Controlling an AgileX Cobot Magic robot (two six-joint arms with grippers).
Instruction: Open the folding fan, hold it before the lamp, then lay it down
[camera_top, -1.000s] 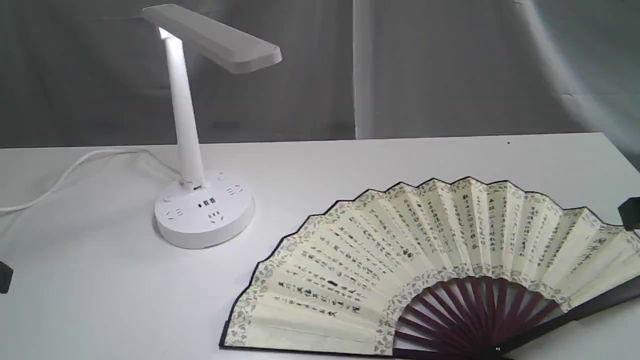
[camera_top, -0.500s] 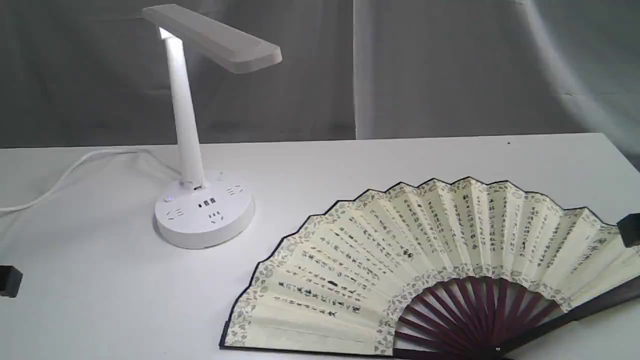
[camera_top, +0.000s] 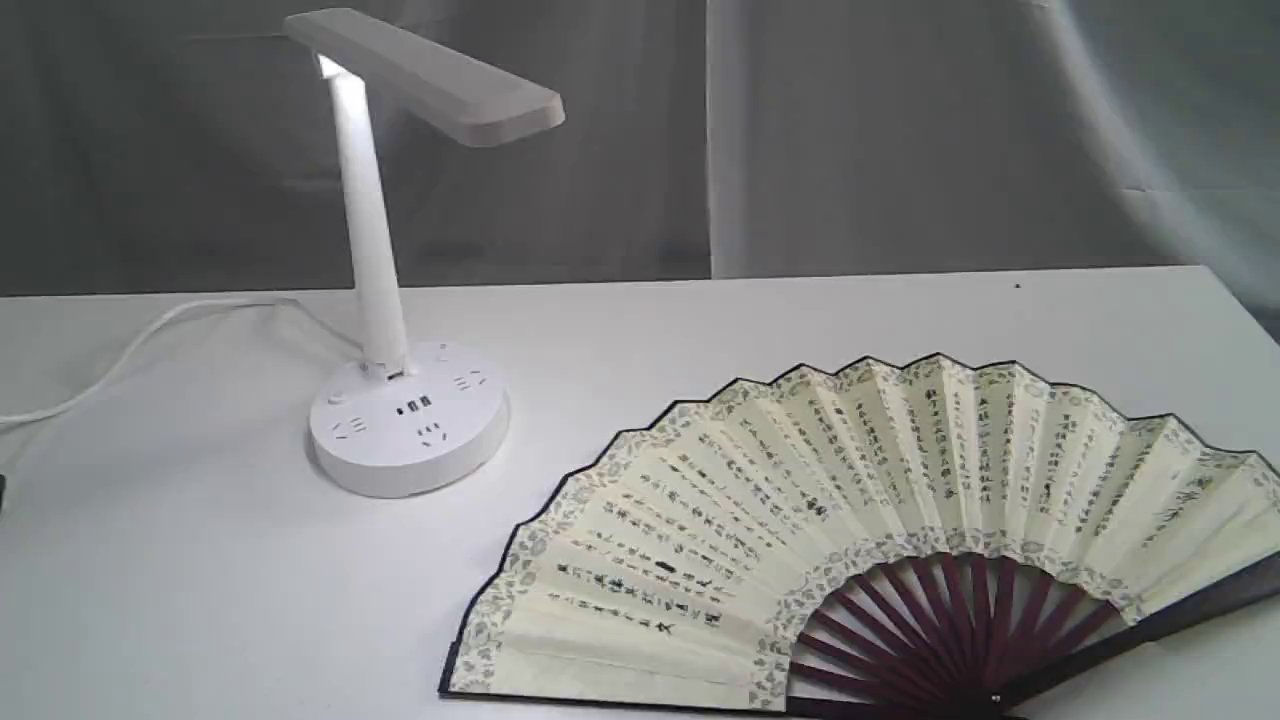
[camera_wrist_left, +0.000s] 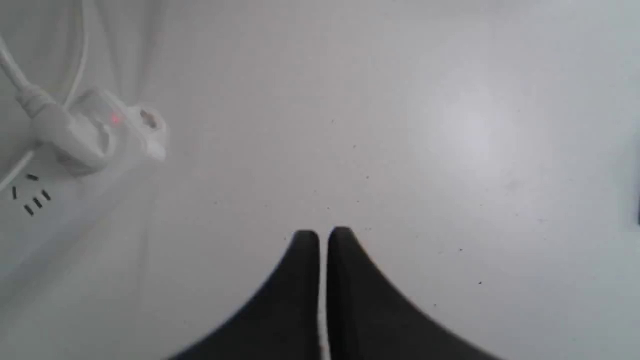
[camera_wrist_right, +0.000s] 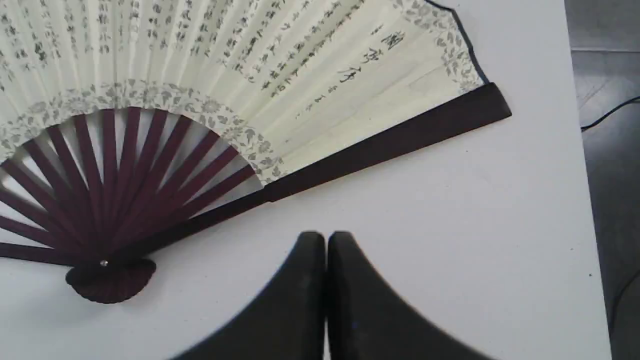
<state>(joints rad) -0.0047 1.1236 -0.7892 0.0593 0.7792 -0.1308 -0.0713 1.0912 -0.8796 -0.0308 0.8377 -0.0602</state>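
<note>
treat the fan (camera_top: 860, 480) as probably light, paper fragile; grip by the dark outer stick (camera_wrist_right: 380, 150), never the pleats; left claw (camera_wrist_left: 323, 235) and right claw (camera_wrist_right: 325, 235) closed, empty

- One folding fan (camera_top: 760, 520), lying just beyond the right pincer (camera_wrist_right: 326, 235).
- One lamp (camera_top: 372, 250), well apart from the right pincer.
- One power strip (camera_wrist_left: 35, 200) with one plug (camera_wrist_left: 70, 137), off to the side of the left pincer (camera_wrist_left: 323, 232).
- Two pincers in all.
- One desk (camera_top: 200, 600), under both pincers.
</note>
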